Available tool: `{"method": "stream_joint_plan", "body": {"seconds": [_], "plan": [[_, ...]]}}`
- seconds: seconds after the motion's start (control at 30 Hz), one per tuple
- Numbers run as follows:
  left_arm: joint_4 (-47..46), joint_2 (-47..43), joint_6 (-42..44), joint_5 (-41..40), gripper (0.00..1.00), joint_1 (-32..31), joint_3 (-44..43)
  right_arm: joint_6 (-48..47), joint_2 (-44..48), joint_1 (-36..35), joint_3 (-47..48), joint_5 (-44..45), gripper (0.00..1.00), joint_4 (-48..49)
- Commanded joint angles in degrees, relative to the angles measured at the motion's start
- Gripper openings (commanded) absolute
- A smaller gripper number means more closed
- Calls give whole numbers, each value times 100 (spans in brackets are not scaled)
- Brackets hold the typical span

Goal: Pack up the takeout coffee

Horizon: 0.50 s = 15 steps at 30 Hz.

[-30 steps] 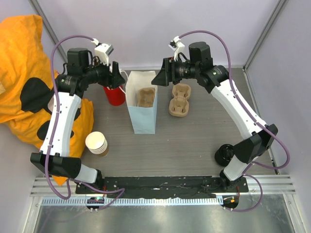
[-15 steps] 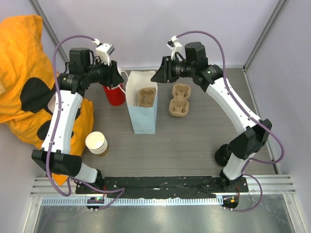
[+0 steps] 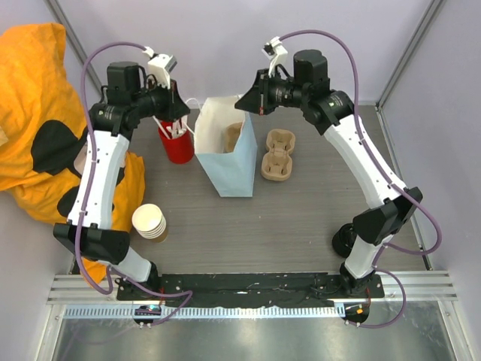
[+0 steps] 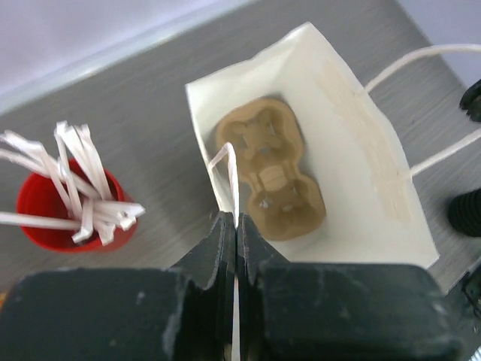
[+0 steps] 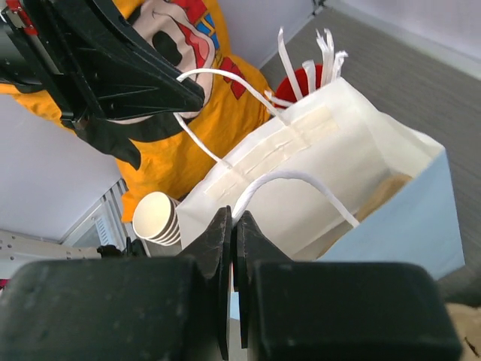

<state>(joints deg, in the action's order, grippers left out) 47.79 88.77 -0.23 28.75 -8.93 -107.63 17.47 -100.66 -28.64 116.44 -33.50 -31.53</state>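
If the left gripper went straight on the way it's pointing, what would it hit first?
Probably the near rim of the paper bag, whose handle the left gripper pinches; beyond it, the cardboard carrier inside. Depth is unclear.

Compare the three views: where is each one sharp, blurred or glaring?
Top view: even light, with glare on the metal sheet at the near edge. Left wrist view: the left pincer is dark and blurred, the bag sharp. Right wrist view: the right pincer is blurred too, the bag brightly lit.

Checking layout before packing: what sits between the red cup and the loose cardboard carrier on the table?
The pale blue paper bag, clear in the top view.
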Motion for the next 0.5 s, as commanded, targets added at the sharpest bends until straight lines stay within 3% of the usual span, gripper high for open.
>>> {"method": "stream_joint_plan", "body": {"seconds": [0.0, 0.17, 0.3, 0.47], "plan": [[-235, -35, -135, 210, 1, -65, -811, -279, 108, 25, 572, -8, 5, 42], [-253, 0, -267, 368, 1, -65, -1417, -429, 187, 25, 801, -52, 5, -99], [-217, -70, -372, 499, 2, -74, -1366, -464, 293, 25, 600, -139, 5, -161], [-507, -334, -320, 377, 8, -65, 328, -508, 389, 25, -629, -245, 5, 155]]}}
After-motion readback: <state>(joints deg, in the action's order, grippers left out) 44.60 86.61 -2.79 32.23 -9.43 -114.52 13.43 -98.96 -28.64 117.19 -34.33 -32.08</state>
